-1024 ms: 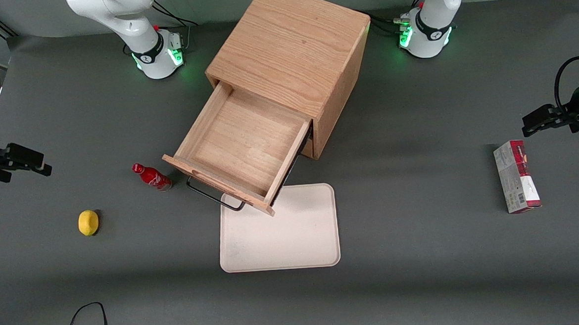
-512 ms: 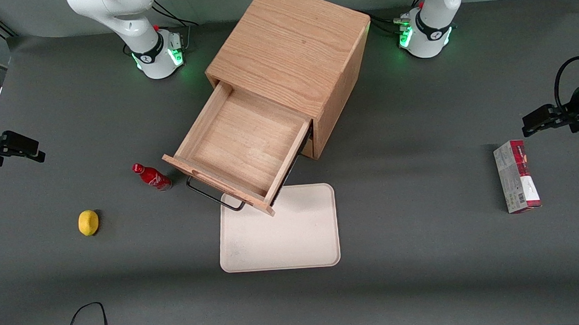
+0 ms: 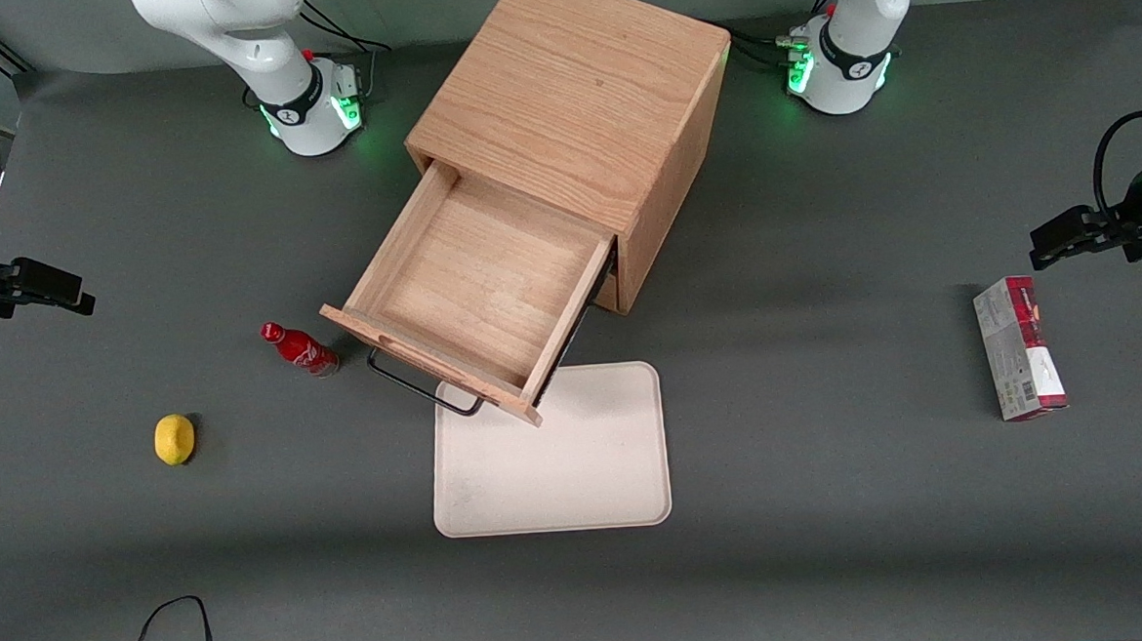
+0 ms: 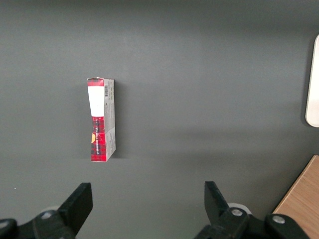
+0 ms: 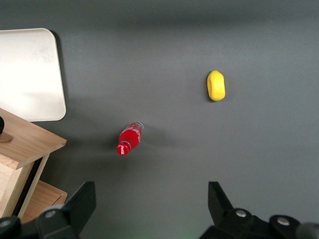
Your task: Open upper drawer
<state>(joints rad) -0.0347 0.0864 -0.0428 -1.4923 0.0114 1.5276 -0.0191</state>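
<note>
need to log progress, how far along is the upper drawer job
It looks done: the wide light-oak upper drawer with the thin black wire handle stands pulled far out of the oak cabinet, its bare inside showing. Nothing is in hand: the right arm's gripper is open, high above the dark table, near the small red bottle and yellow lemon. Nothing appears left.

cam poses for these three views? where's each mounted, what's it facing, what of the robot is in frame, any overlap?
Front: high, facing the robots; both bases, the gripper far from the pulled-out upper drawer.
Right wrist: looks down past the open gripper at the red bottle, lemon, tray.
Left wrist: looks down at a box.
Shared: bottle, lemon, tray, box also show in the front view.
</note>
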